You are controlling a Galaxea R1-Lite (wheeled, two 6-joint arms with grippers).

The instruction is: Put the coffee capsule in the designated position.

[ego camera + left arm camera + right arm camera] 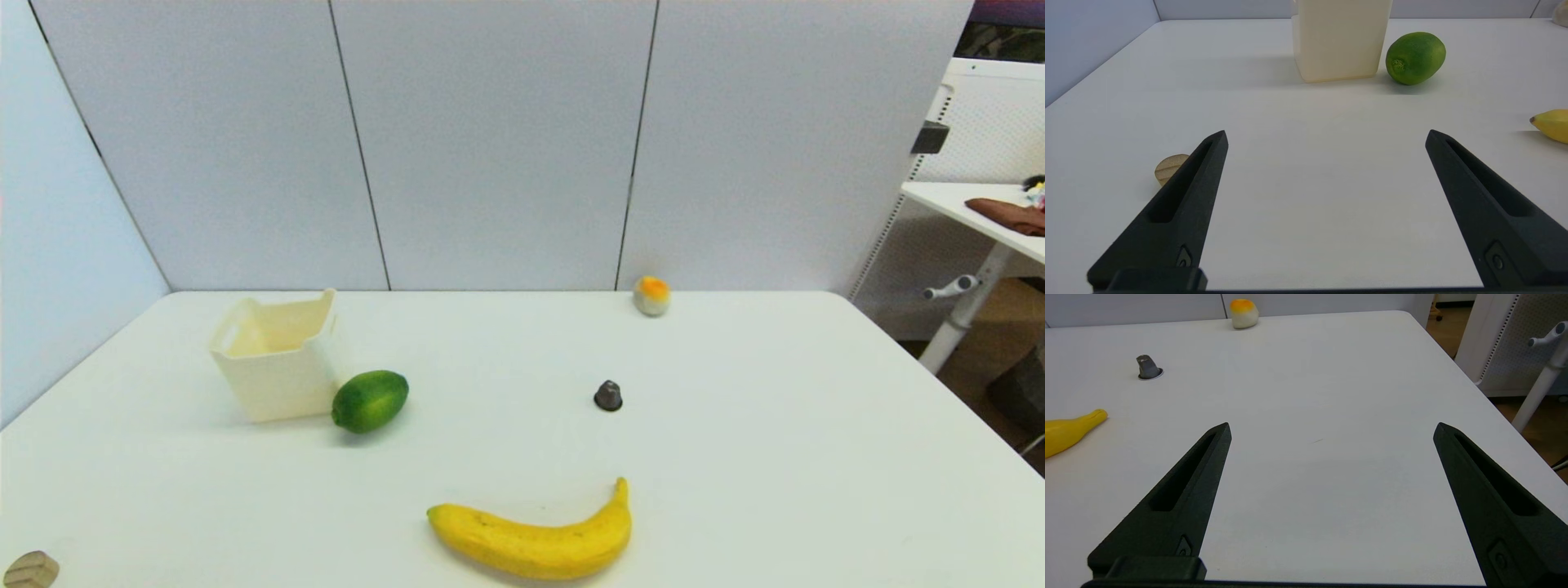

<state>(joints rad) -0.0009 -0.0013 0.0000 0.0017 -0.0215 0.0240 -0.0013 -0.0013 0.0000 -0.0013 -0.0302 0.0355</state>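
Coffee capsule [607,396] transfer is judged not yet begun: nothing is held and the pod is seen standing on its rim on the white table [735,457], untouched. The right gripper [1331,430] is seen spread wide and empty over bare tabletop near the robot's right side, and the left gripper [1327,136] is likewise spread wide and empty, low over the table on the left. Neither arm is shown in the head view. From the right gripper, the capsule is placed at about eleven o'clock, well apart, with the tip of the banana [535,535] nearer at roughly nine o'clock and the orange-and-grey ball [651,296] farther off at about twelve. From the capsule, the cream-white bin [273,363] is found at about nine o'clock, well apart, with the lime [370,400] touching or just beside its near corner. A small tan piece [1169,166] is noted beside the left fingers. Reaching, grasping, carrying and releasing into the bin are all judged to remain.
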